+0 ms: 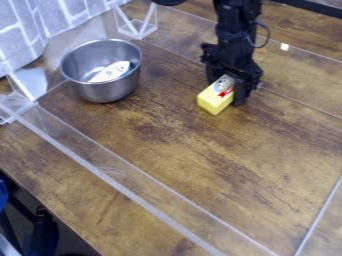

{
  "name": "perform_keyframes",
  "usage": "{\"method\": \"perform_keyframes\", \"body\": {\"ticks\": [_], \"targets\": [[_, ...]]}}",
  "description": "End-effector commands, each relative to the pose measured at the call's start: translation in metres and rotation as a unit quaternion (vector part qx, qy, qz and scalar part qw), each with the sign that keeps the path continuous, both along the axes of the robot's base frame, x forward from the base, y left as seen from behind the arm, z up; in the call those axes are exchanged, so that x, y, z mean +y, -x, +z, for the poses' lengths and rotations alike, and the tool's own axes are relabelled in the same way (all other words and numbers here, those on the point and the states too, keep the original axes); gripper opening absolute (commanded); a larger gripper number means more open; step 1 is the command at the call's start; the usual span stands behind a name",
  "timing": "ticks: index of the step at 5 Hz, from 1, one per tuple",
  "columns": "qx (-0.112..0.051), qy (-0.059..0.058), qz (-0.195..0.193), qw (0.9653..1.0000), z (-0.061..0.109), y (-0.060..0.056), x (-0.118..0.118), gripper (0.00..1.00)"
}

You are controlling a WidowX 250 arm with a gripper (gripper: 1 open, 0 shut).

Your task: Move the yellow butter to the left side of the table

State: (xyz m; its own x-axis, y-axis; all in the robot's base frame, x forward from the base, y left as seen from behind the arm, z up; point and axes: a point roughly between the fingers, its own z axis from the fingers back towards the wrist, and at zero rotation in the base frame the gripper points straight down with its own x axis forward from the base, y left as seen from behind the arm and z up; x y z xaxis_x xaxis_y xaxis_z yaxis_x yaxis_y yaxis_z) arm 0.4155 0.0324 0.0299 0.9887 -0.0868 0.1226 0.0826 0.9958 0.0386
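Observation:
The yellow butter (217,98) is a small bright yellow block with a red and white label at its upper end. It rests on the dark wood-grain table (201,170), right of centre toward the back. My black gripper (230,86) comes down from above and is shut on the butter's upper, labelled end. The fingertips sit tight against the block, which hides part of the label.
A steel bowl (100,70) holding a pale rounded item (110,71) stands at the back left. Clear acrylic walls (94,160) run diagonally across the front left and along the far edge. White cloth lies in the top-left corner.

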Motion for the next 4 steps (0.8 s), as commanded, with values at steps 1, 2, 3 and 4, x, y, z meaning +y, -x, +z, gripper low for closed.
{"method": "perform_keyframes", "body": {"ticks": [1, 2, 3, 4], "targets": [[-0.085, -0.009, 0.018, 0.9962, 0.081, 0.006, 0.017, 0.00], [-0.131, -0.014, 0.049, 0.9900, 0.131, 0.037, 0.052, 0.00], [-0.122, -0.028, 0.069, 0.9897, 0.127, 0.075, 0.093, 0.00], [-0.108, -0.038, 0.081, 0.9900, 0.103, 0.090, 0.127, 0.00]]}}
